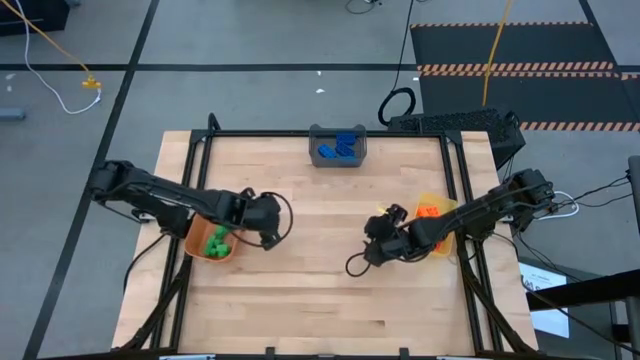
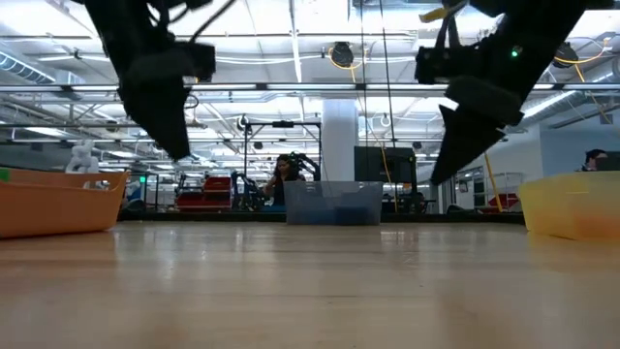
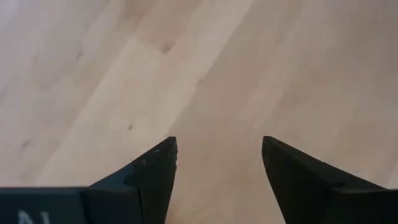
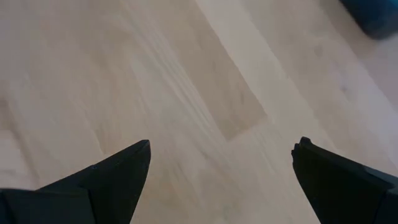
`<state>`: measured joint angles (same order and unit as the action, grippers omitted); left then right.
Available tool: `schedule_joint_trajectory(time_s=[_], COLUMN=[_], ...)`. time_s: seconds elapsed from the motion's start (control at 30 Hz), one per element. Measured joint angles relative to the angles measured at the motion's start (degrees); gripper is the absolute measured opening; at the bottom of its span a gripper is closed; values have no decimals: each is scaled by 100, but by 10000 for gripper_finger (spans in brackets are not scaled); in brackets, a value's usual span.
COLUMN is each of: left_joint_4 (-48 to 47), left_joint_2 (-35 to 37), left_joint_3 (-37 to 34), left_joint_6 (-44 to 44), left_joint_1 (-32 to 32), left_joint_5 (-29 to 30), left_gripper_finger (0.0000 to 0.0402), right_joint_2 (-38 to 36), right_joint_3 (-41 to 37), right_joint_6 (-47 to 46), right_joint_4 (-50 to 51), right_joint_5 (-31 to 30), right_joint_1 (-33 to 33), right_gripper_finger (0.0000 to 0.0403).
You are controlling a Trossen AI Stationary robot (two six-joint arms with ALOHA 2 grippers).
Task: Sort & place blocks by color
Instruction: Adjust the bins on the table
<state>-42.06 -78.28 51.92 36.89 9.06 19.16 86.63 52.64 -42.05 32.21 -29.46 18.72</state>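
Green blocks [image 1: 214, 242] lie in the orange bin [image 1: 222, 251] at the table's left. Blue blocks [image 1: 341, 147] fill the grey bin [image 1: 337, 159] at the far edge. Orange blocks [image 1: 429, 210] sit in the yellow bin [image 1: 441, 242] at the right. My left gripper [image 1: 272, 236] hangs just right of the orange bin, above bare wood, open [image 3: 219, 152] and holding nothing. My right gripper [image 1: 378, 232] hangs left of the yellow bin, above bare wood, open [image 4: 221, 155] and holding nothing. In the low view both grippers [image 2: 179, 145] [image 2: 448, 170] hang clear of the tabletop.
The wooden tabletop [image 1: 320, 270] between the two grippers and toward the near edge is bare wood. A black frame rail [image 1: 330, 133] borders the table. Cables loop near the right gripper [image 1: 355, 262]. A person [image 2: 283, 179] sits in the room beyond the far edge.
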Motion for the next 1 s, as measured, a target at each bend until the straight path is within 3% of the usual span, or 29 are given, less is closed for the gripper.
schedule_joint_trajectory(time_s=[0.27, 0.53, 0.73, 1.0], left_joint_4=[-453, -1135, -1053, -436], left_joint_2=[-655, -891, -844, -785], left_joint_3=[-11, -660, -894, -532], left_joint_6=[-221, 317, 308, -48], left_joint_1=[-343, -567, -654, -646], left_joint_5=[-4, 2, 55, 44], left_gripper_finger=[225, 225, 225, 225], right_joint_2=[0, 0, 0, 0], right_joint_3=[0, -1, 0, -2], right_joint_6=[-342, -527, -373, -277], right_joint_4=[605, 617, 620, 1414], right_joint_5=[408, 429, 423, 613], right_joint_1=[-76, 16, -1, -231], right_gripper_finger=[373, 373, 373, 373])
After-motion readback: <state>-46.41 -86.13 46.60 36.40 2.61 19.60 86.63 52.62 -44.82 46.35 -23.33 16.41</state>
